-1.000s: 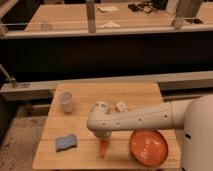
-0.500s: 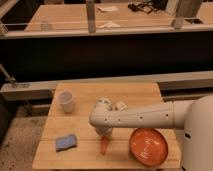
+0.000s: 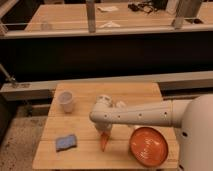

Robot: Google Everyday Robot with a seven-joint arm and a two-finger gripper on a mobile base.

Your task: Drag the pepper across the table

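The hand (image 3: 106, 132) points down at the pepper (image 3: 104, 143) on the table (image 3: 85, 156), arm (image 3: 145, 115) stretched level; grip unclear.

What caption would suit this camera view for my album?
Robot's gripper at the orange pepper, near the front of the table.

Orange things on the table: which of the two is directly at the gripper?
The slim, tapered pepper, just below the gripper. The other, the round plate, lies apart near a corner of the table.
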